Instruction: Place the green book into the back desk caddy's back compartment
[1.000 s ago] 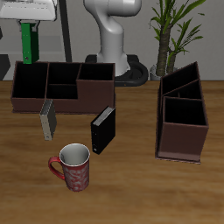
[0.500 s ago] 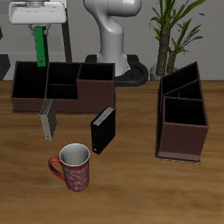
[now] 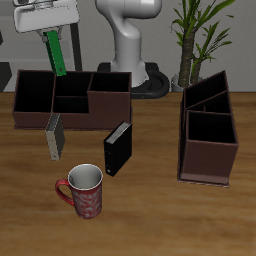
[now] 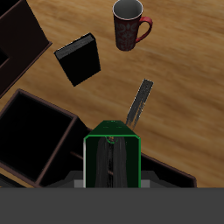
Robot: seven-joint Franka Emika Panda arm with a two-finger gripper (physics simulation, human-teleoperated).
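My gripper [image 3: 50, 30] is shut on the top of the green book [image 3: 56, 55], a thin bright green hardcover hanging tilted in the air. Its lower end is just above the back rim of the back desk caddy [image 3: 70, 118], a long maroon-brown box with black compartments. That end hangs near the small rear compartment [image 3: 70, 86] in the caddy's middle. In the wrist view the green book [image 4: 112, 157] is seen end-on, with the caddy [image 4: 35, 144] open below it.
A grey book [image 3: 54, 136] stands just in front of the caddy. A black book [image 3: 118, 148] stands nearer the front, and a red patterned mug [image 3: 84, 190] sits closer still. A second caddy [image 3: 208, 150] stands end-on across the table, with a plant [image 3: 195, 40] behind.
The gripper has carried the green book sideways along the caddy toward its middle. The book, upright before, now hangs tilted with its lower end over the caddy's back rim.
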